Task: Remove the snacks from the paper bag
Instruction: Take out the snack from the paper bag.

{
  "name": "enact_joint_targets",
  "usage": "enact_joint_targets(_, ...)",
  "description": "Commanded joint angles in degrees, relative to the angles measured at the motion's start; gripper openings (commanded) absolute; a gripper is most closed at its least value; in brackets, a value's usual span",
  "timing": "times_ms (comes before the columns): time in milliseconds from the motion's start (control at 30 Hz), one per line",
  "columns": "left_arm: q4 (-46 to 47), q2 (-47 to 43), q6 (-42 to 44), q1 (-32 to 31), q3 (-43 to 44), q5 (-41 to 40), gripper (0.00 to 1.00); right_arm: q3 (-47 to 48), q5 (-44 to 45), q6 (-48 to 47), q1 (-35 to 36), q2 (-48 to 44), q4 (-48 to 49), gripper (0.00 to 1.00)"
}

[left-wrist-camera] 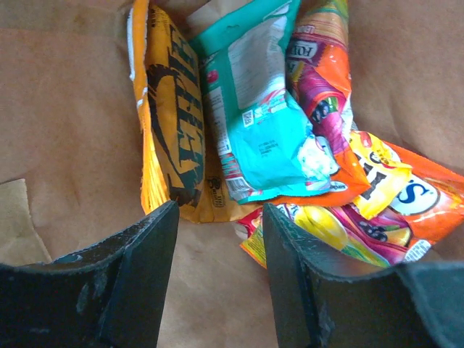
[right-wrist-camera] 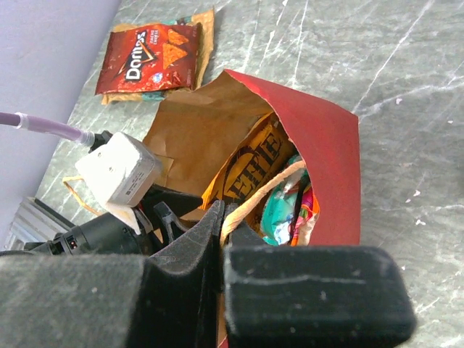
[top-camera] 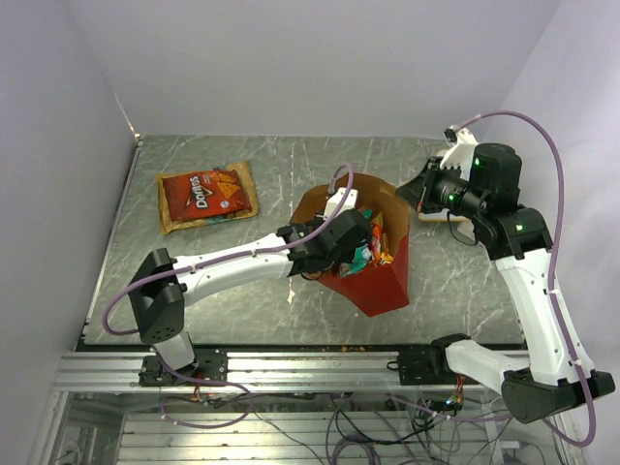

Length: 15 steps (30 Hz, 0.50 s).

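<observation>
Inside the paper bag (top-camera: 383,281) the left gripper (left-wrist-camera: 220,217) is being held spread, grasping nothing — the orange packet (left-wrist-camera: 174,123) and teal packet (left-wrist-camera: 268,123) are lying just past its fingertips; the tan handle (right-wrist-camera: 268,185) is being pinched by the right gripper (right-wrist-camera: 221,217)

The table (top-camera: 291,155) is a grey-green slab with pale marble veins, and it fills the middle of the top view. Plain lilac walls (top-camera: 291,58) close it in at the far edge and on both sides. Just beyond its near edge runs a ribbed metal rail (top-camera: 291,370), spanning the table's full width. Below the rail, loose wires (top-camera: 387,426) hang in a tangle. Near the right edge, a pale, tan-edged board (top-camera: 453,222) lies flat and is mostly hidden.
</observation>
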Motion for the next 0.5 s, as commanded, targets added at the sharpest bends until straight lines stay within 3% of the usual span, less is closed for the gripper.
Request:
enact_joint_targets(0,-0.2,-1.8,-1.18,0.01,-1.11,-5.23,0.61,-0.34,0.33,-0.9,0.22,-1.65,0.48,0.0)
enact_joint_targets(300,-1.45,-1.41,-1.26,1.91,-1.46,-7.86,0.62,-0.46,-0.62,-0.82,0.22,-1.81,0.75,0.0)
enact_joint_targets(400,-1.26,-0.29,-0.45,2.94,-1.5,-7.63,0.37,-0.73,-0.38,-0.84,0.24,-2.22,0.6,0.0)
enact_joint_targets(467,-0.55,0.91,0.83,3.16,-1.11,-7.55,0.35,-0.9,-0.36,-0.82,0.25,-2.54,0.49,0.0)
